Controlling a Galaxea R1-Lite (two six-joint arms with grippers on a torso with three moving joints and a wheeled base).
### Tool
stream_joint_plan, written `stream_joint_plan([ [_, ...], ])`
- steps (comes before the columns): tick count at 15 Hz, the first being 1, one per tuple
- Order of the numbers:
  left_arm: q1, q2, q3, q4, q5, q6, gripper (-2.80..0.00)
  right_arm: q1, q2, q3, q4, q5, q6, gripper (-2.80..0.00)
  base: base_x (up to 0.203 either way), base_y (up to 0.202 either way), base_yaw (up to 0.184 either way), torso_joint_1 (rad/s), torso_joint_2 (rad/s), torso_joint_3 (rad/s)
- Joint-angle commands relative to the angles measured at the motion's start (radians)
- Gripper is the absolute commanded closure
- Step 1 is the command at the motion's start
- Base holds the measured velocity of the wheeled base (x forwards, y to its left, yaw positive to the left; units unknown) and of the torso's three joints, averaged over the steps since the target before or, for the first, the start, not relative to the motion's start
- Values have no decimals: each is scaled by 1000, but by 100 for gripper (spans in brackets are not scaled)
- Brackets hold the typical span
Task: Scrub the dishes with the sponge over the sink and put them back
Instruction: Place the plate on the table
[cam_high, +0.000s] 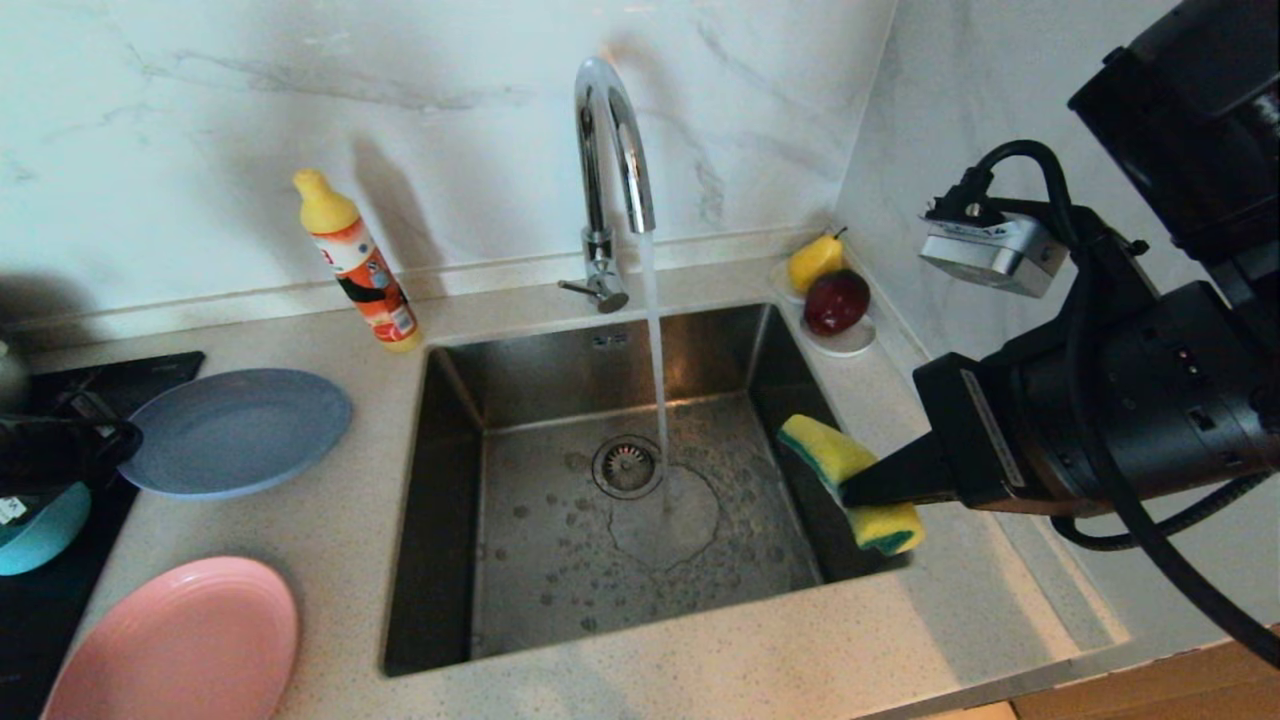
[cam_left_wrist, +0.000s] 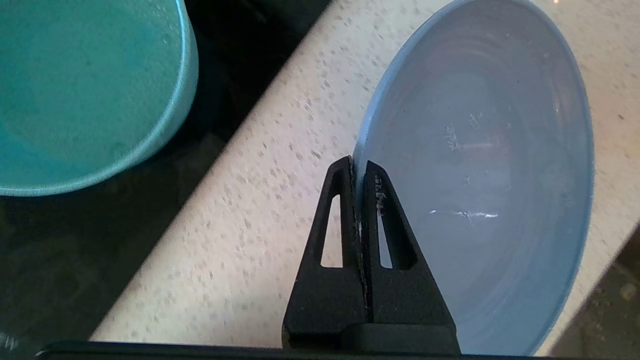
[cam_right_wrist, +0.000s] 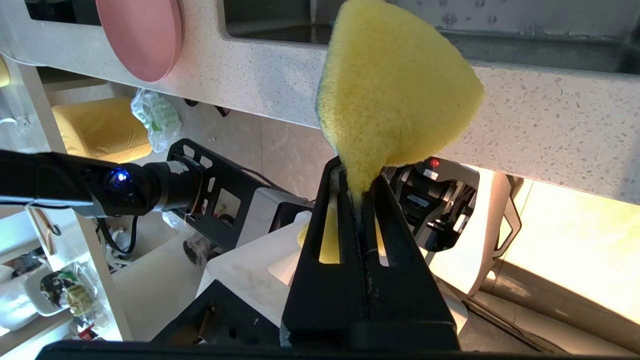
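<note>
The light-blue plate (cam_high: 240, 430) (cam_left_wrist: 475, 175) is held up over the counter left of the sink (cam_high: 520, 385). My left gripper (cam_high: 130, 440) (cam_left_wrist: 356, 167) is shut on its near-left rim. The teal bowl (cam_high: 35, 535) (cam_left_wrist: 85, 90) stands beside it on the black cooktop, and the pink plate (cam_high: 180, 645) (cam_right_wrist: 140, 35) sits at the counter's front left. Over the sink's right edge, my right gripper (cam_high: 850, 490) (cam_right_wrist: 357, 175) is shut on the yellow sponge (cam_high: 845, 470) (cam_right_wrist: 395, 85), squeezing it at the middle. Water runs from the chrome tap (cam_high: 610, 130) onto the basin floor by the drain strainer (cam_high: 627, 465).
An orange detergent bottle (cam_high: 360, 265) stands behind the sink on the left. A white saucer (cam_high: 850, 345) with a pear and a dark red fruit sits in the back right corner. The black cooktop (cam_high: 110, 375) borders the counter at far left.
</note>
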Motion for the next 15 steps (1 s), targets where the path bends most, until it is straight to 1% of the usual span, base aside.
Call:
stream_joint_plan([
  [1,8,36,-14,-17,-1,-4,0,1,-5,-1,5,0,3,0,0,0,0,0,0,0],
  [8,21,92,-23,-32,-1,-5,0,4,-2,0,5,1,3,0,0,0,0,0,0,0],
  [9,21,94,-23,-32,-1,-3,-152,4,-4,0,5,1,3,0,0,0,0,0,0,0],
  [10,21,94,-23,-32,-1,-5,-280,4,-4,0,5,1,3,0,0,0,0,0,0,0],
  [15,21,20,-18,-24,-8,-5,-280,2,-11,21,2,1,5,0,0,0,0,0,0,0],
])
